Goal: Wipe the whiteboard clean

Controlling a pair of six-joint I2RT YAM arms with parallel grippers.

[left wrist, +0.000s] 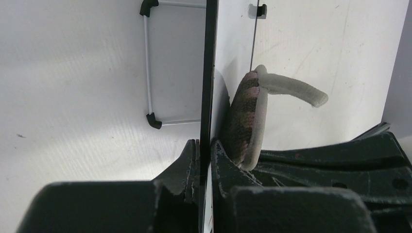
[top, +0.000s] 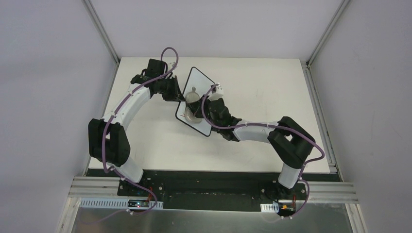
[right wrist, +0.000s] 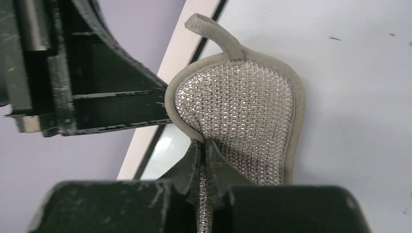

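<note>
The whiteboard [top: 202, 80] is a white board with a thin black frame, held tilted off the table. My left gripper [top: 178, 93] is shut on its left edge; the left wrist view shows the board edge-on [left wrist: 209, 73] between my gripper's [left wrist: 204, 156] jaws. My right gripper [top: 203, 109] is shut on the grey sparkly pad [top: 191, 101] and presses it against the board's face. The right wrist view shows my gripper [right wrist: 204, 151] pinching the pad [right wrist: 243, 109] at its narrow waist, with the board [right wrist: 167, 145] behind. The pad [left wrist: 248, 116] lies against the board. A little red writing shows near the pad.
The white table [top: 272, 92] is walled by grey panels left, right and behind. The board's wire stand with black feet [left wrist: 148, 63] sticks out on its back side. The pad's grey loop [left wrist: 294, 88] hangs free. My left gripper body [right wrist: 97, 87] is close beside the pad.
</note>
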